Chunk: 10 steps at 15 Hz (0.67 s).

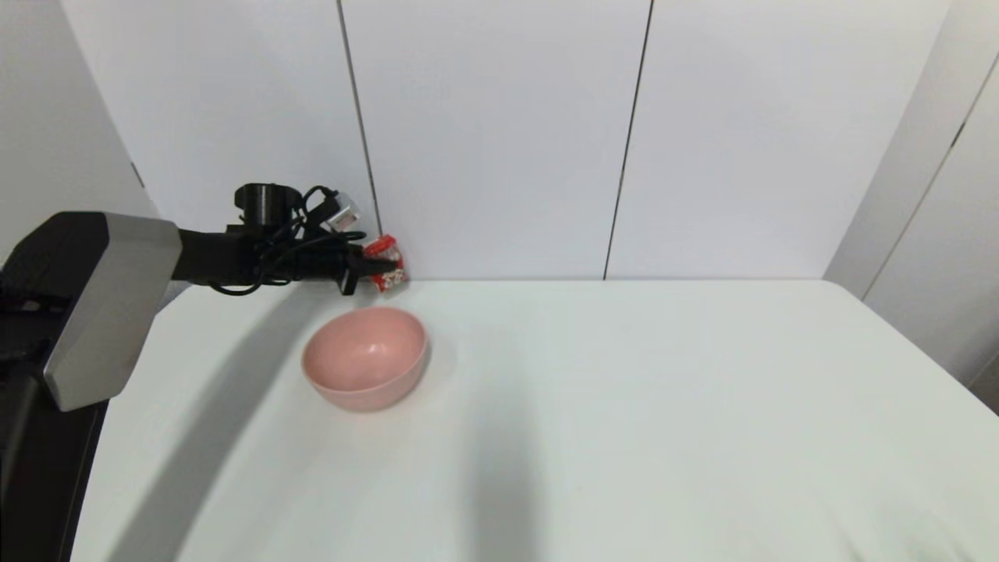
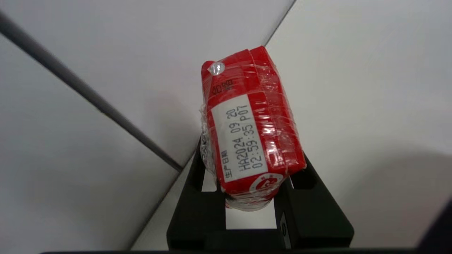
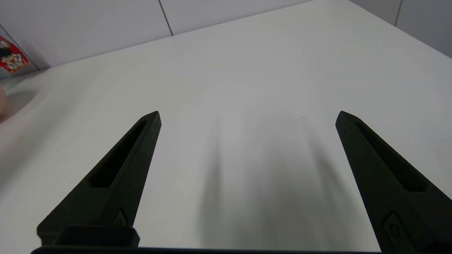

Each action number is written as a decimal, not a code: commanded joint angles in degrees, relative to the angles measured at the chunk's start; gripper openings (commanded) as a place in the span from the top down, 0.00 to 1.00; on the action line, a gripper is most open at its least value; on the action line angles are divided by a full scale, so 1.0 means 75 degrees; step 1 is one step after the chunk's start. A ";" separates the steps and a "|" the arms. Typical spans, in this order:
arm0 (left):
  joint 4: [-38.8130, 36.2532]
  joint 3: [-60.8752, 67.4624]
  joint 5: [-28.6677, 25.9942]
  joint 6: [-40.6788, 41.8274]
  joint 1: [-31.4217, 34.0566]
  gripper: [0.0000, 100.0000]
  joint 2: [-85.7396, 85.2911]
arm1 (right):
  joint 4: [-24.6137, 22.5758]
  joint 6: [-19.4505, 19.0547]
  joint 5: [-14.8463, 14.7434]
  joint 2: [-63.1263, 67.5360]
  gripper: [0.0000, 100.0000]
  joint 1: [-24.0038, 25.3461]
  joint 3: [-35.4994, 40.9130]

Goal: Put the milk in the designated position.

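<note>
White wall panels with dark seams closed off the back of a broad white surface (image 1: 624, 406). In the head view the left arm reached in from the left edge toward the upper left of the frame, and a pink bowl (image 1: 365, 357) sat left of centre below it. The left pincer (image 1: 373, 269) was clamped on the milk (image 1: 387, 263), held tilted above the surface just before the wall, beyond the bowl and clear of it. The right pincer (image 3: 247, 116) hung with its fingers wide apart over bare surface, idle.

The milk looked light and fairly stiff, though a carton of this sort would likely dent under a hard squeeze; its glossy plastic wrap could make it slippery. The broad flat sides seemed the place to grip.

Only the left wrist view showed the milk's (image 2: 247, 123) wrapped end with its printed date label and the fingers pinching its sides. Only the right wrist view, at its upper left edge, showed the cartoon face (image 3: 10, 56).
</note>
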 commanded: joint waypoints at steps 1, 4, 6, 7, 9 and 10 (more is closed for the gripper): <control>0.0007 0.0007 -0.0038 0.0132 -0.0006 1.00 0.0115 | 0.0002 0.0010 0.0002 0.0010 0.00 0.0001 0.0000; 0.0007 0.0018 -0.0027 0.0143 -0.0006 0.00 0.0115 | 0.0002 0.0010 0.0002 0.0010 0.00 0.0001 0.0000; 0.0019 0.0054 -0.0038 0.0143 -0.0006 0.00 0.0115 | 0.0002 0.0010 0.0002 0.0010 0.00 0.0001 0.0000; 0.0101 0.0042 -0.0027 0.0143 -0.0006 0.00 0.0115 | 0.0002 0.0010 0.0002 0.0010 0.00 0.0001 0.0000; 0.0160 0.0030 -0.0027 0.0143 -0.0006 0.00 0.0115 | 0.0002 0.0010 -0.0010 0.0010 0.00 0.0001 0.0000; 0.0160 0.0030 -0.0015 0.0143 -0.0006 0.00 0.0103 | 0.0002 0.0010 0.0002 0.0010 0.00 0.0001 0.0000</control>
